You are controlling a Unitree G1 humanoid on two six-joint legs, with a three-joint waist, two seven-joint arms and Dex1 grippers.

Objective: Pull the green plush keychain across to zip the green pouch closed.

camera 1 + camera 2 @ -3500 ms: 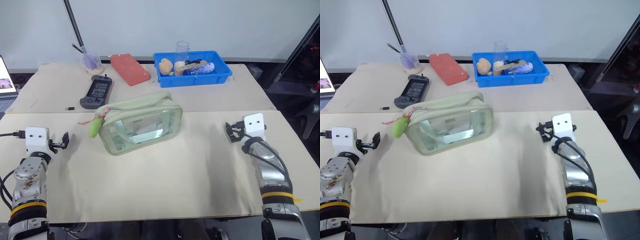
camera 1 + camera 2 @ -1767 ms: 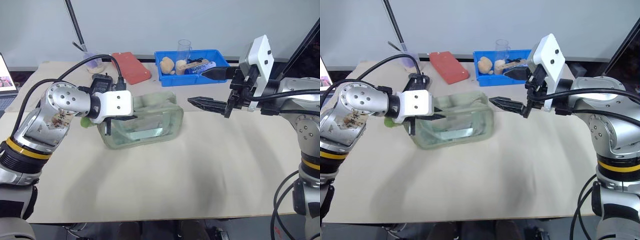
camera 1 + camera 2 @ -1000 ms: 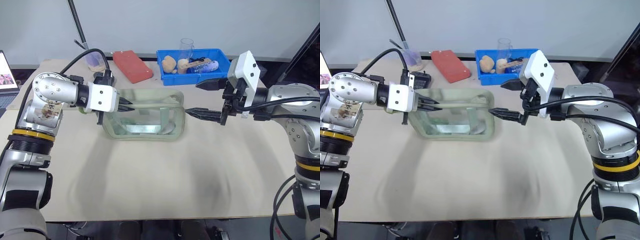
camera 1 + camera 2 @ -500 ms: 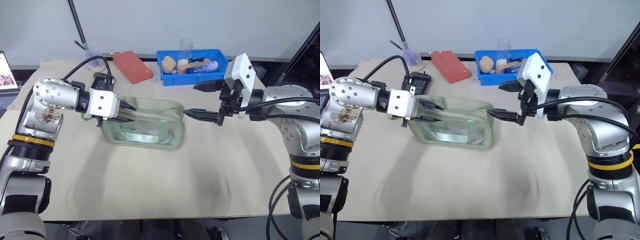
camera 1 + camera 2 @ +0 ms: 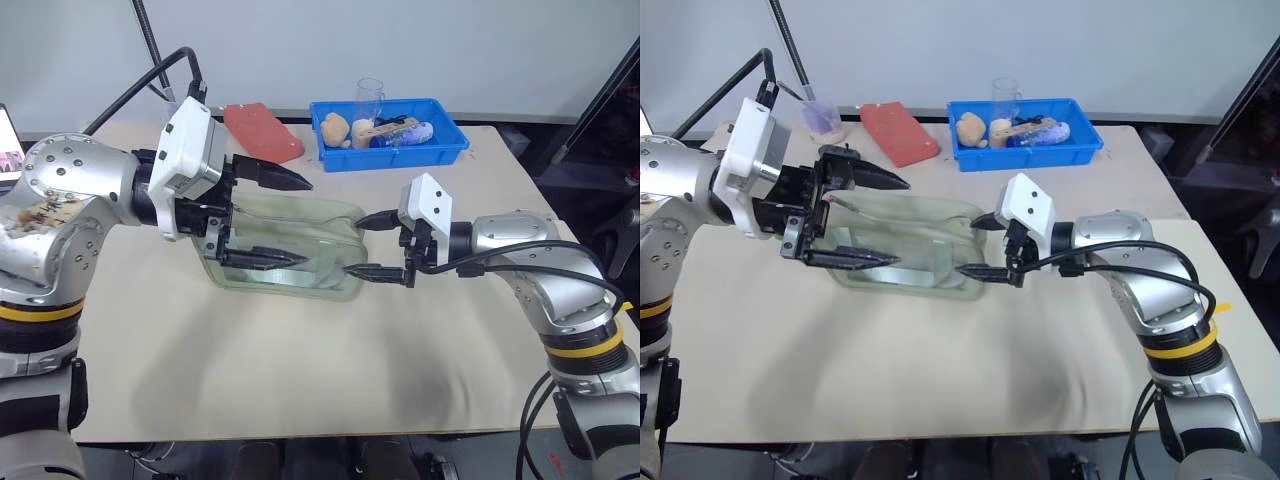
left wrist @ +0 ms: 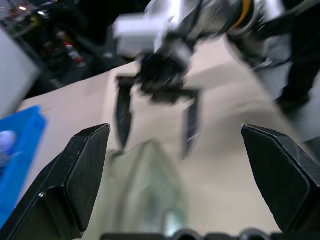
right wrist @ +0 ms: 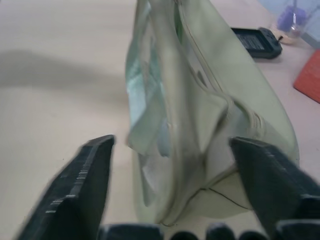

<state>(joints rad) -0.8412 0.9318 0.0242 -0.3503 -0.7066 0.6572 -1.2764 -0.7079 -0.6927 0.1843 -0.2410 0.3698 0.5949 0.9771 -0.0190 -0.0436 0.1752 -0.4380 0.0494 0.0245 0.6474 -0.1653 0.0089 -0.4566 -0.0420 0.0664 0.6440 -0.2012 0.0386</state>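
Note:
The green pouch (image 5: pixel 290 262) lies on the table (image 5: pixel 300 360) with its zipper top up. My left gripper (image 5: pixel 307 223) hangs open wide over the pouch's left half, one finger above it and one in front of its clear side. At the pouch's right end my right gripper (image 5: pixel 355 246) is open, a finger on each side of the end. The right wrist view has that fabric end (image 7: pixel 200 125) between the fingers with gaps on both sides. In the left wrist view the right gripper (image 6: pixel 155 145) faces mine over the pouch (image 6: pixel 150 195). The green plush keychain is hidden behind my left hand.
At the back stands a blue bin (image 5: pixel 400 155) with small items, a clear cup (image 5: pixel 370 95) behind it. A red block (image 5: pixel 263 130) lies to its left, near a cup with purple contents (image 5: pixel 820 120). A black controller (image 7: pixel 255 42) lies beyond the pouch.
My left gripper has opened wider and lifted back off the pouch's left top. My right gripper has come down to the pouch's right end, its fingers a little closer together.

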